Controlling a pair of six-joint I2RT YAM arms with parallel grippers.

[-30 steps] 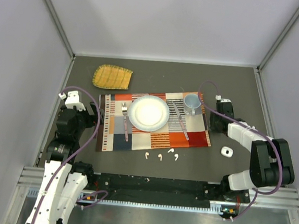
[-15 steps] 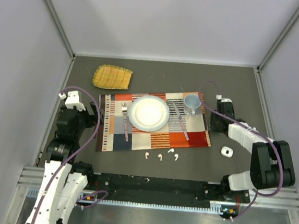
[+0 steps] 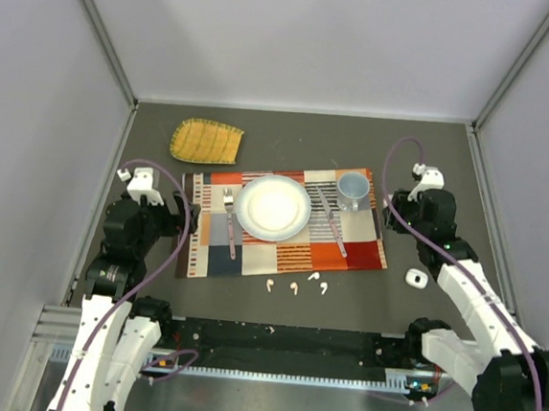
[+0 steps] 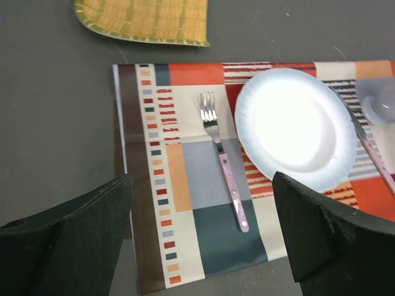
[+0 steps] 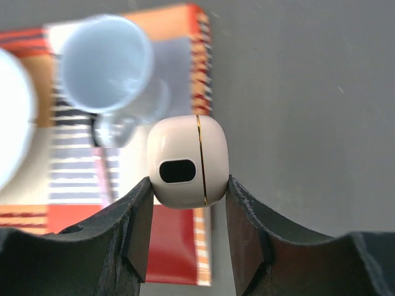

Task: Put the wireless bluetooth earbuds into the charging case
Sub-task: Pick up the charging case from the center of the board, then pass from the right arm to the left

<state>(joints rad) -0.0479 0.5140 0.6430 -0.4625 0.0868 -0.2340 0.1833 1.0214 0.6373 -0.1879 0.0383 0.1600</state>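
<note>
Right hand (image 5: 188, 184) clamps the charging case (image 5: 182, 148), seam (image 5: 199, 160) parallel to jaws; left hand (image 4: 202, 177) apart.

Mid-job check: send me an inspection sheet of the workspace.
Surface: dark grey table, no spill seen.
Job's things: earbuds loose on the table by the placemat near edge; charging case in the right gripper; a similar small white object lies right of the placemat.
Clutter: plate, fork, knife, mug on placemat; yellow woven tray behind.
Grippers: left gripper open, empty; right gripper shut on charging case.
Cables: purple cables looped on both arms, no snag seen.
Surroundings: pale walls, metal rail at near edge.
</note>
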